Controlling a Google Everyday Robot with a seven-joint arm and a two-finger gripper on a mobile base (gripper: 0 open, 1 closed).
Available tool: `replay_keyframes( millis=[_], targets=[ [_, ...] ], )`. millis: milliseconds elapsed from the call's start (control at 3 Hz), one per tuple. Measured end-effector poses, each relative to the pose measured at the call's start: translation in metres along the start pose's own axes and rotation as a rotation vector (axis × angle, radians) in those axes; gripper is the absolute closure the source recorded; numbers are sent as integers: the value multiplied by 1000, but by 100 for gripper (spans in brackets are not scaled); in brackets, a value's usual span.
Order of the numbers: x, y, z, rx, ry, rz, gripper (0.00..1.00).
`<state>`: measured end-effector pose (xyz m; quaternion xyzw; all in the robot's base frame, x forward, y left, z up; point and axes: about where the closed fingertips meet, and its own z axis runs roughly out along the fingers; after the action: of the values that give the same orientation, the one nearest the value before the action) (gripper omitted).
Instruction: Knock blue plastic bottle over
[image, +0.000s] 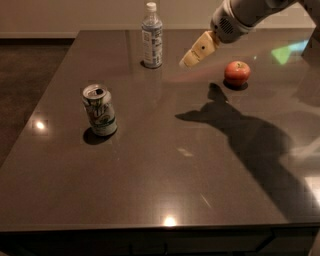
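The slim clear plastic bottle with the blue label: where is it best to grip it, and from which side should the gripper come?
Probably grip the slim clear plastic bottle around its straight labelled middle, coming level from the picture's right, where the cream gripper hovers beside it. The bottle stands upright, and its body is narrow and even there.

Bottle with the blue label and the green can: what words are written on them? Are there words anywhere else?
No text here can be read.
The slim clear plastic bottle with a white cap: its blue-and-white label has print, too blurred to read.
The green-and-white soda can: markings too blurred to read.
The round red apple, the dark glossy table and the cream-coloured gripper, above the table just right of the bottle: no writing visible.
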<state>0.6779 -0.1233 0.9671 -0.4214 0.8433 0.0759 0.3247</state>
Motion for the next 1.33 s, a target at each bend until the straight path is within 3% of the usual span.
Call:
replay_keyframes(
  millis=[333, 667, 1333],
  targets=[
    [-9, -12, 12, 40, -12, 54, 0],
    [-28, -21, 33, 72, -68, 124, 0],
    [-39, -23, 52, 88, -63, 145, 0]
  ],
)
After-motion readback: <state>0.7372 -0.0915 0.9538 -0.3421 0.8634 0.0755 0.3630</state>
